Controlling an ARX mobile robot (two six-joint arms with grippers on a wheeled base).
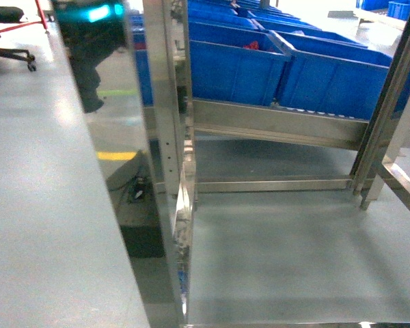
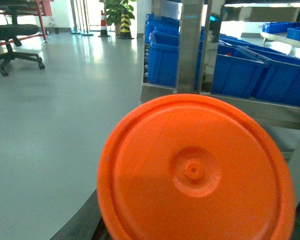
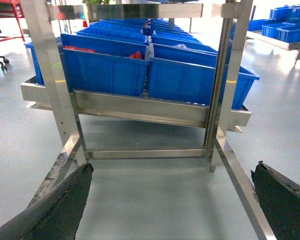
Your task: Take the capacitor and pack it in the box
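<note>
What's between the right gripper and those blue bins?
Right wrist view: grey floor, then the rack's steel crossbar, between the right gripper and blue bins.

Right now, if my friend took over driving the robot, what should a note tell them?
Left end effector: its fingers cannot be made out. The orange round end of the capacitor fills the left wrist view, so it is probably held, but the grip cannot be confirmed.
Right end effector: open and empty, facing the steel rack of blue bins.
Box: not in any view.
Done: the capacitor seems to be picked.
Left: find the box and put the capacitor inside.
</note>
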